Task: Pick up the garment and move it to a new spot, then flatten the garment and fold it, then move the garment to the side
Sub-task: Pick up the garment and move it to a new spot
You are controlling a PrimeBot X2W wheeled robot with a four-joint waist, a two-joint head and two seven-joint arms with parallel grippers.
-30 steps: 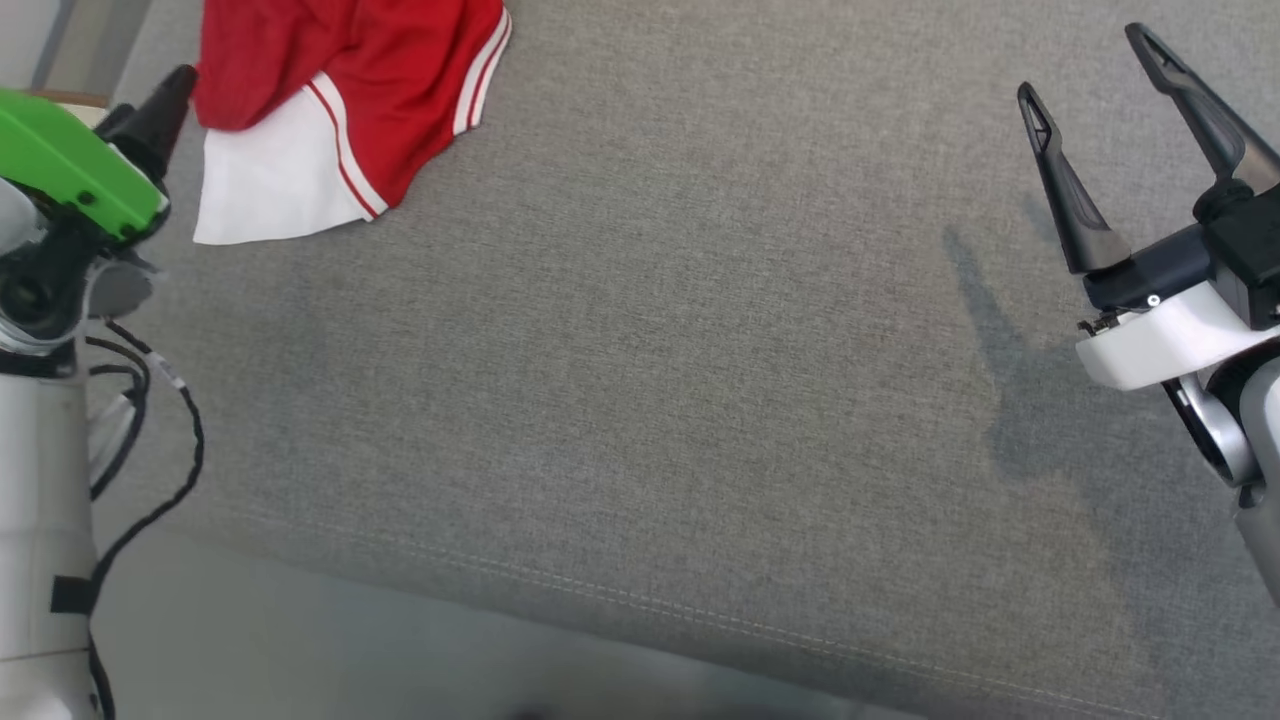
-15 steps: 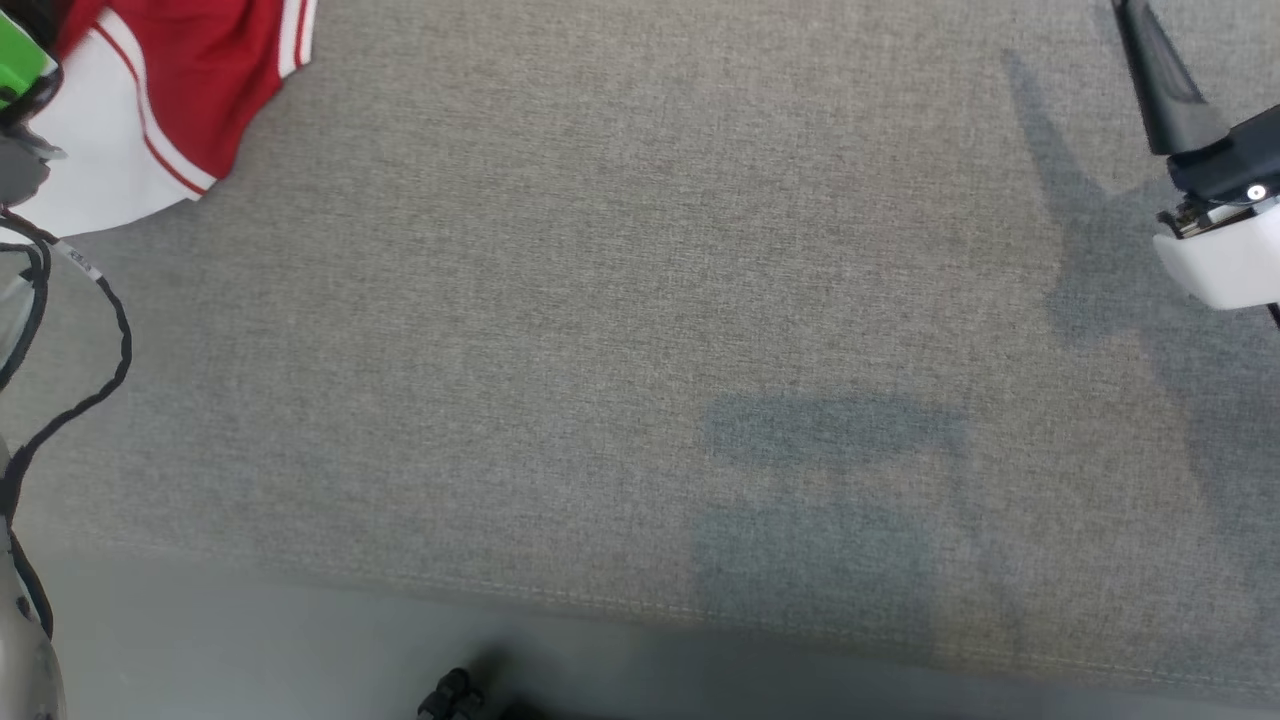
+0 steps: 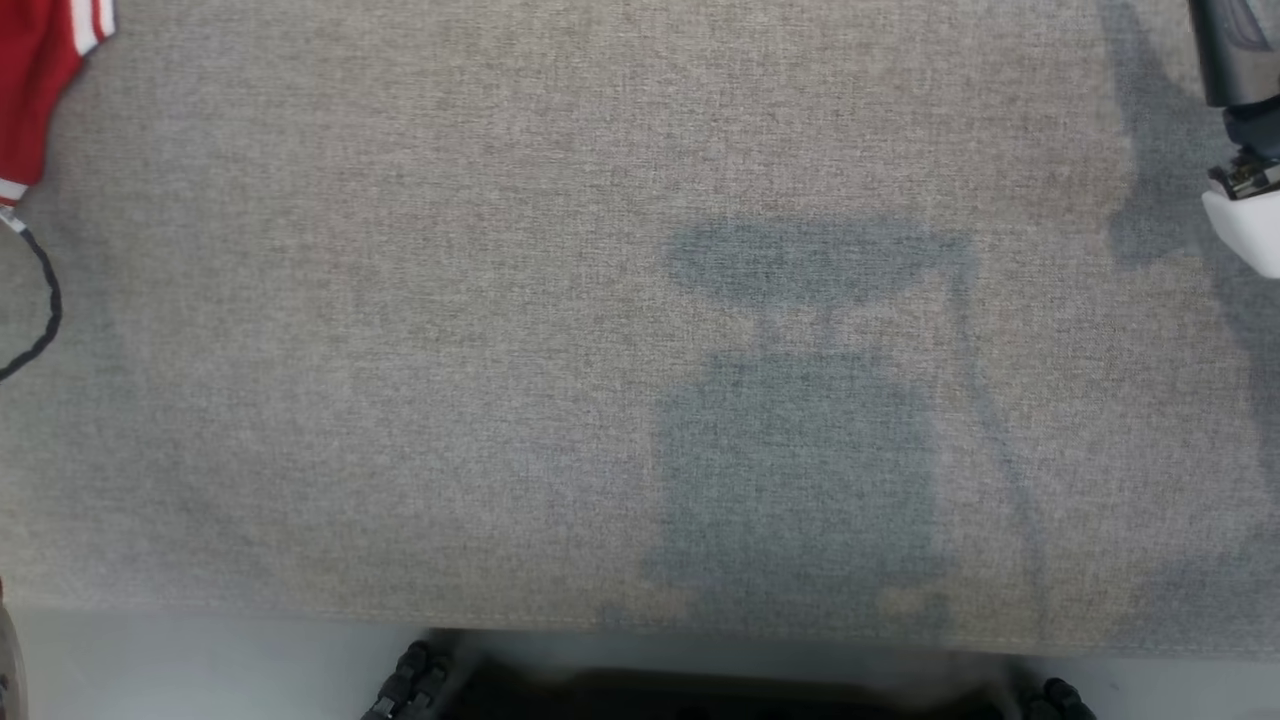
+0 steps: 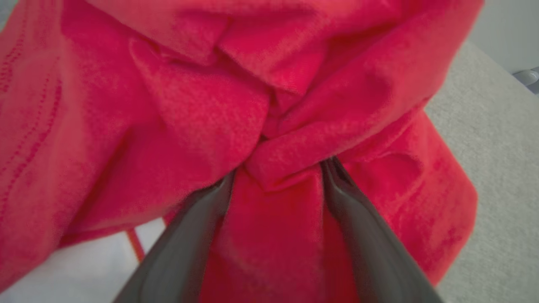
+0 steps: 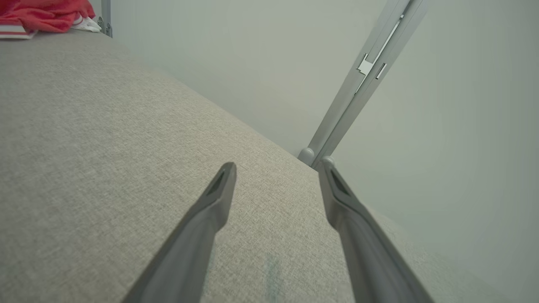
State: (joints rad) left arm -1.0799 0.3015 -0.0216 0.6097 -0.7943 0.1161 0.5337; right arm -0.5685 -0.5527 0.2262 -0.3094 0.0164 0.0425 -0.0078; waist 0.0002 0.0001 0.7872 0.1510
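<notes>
Two end effectors are in play, and both stand with their fingers spread wide, clamped on nothing. My left end effector is down at the garment, a red piece with white panels and striped trim that lies crumpled at the far left corner of the table. In the head view just a red-and-white edge of it shows at that corner. The two dark fingers straddle a raised ridge of bunched red cloth, one tip on each side. I cannot tell how deep the tips sit in the folds. My right end effector hangs over the bare right side of the table, well apart from the garment.

I judge this to be the first pick-up, with the cloth not yet lifted. The fabric looks light, soft and limp, with a slightly fuzzy face, so I expect it to sag from whatever point I pinch and to let loose layers slide out. The ridge between my left fingers seems a fair place to close, since several layers are gathered there and should give enough thickness to hold. For flattening I would rather take the trimmed hem or two corners, one per end effector. My worries are catching only the top layer, and the cloth clinging to the table's rough grey weave when dragged.
</notes>
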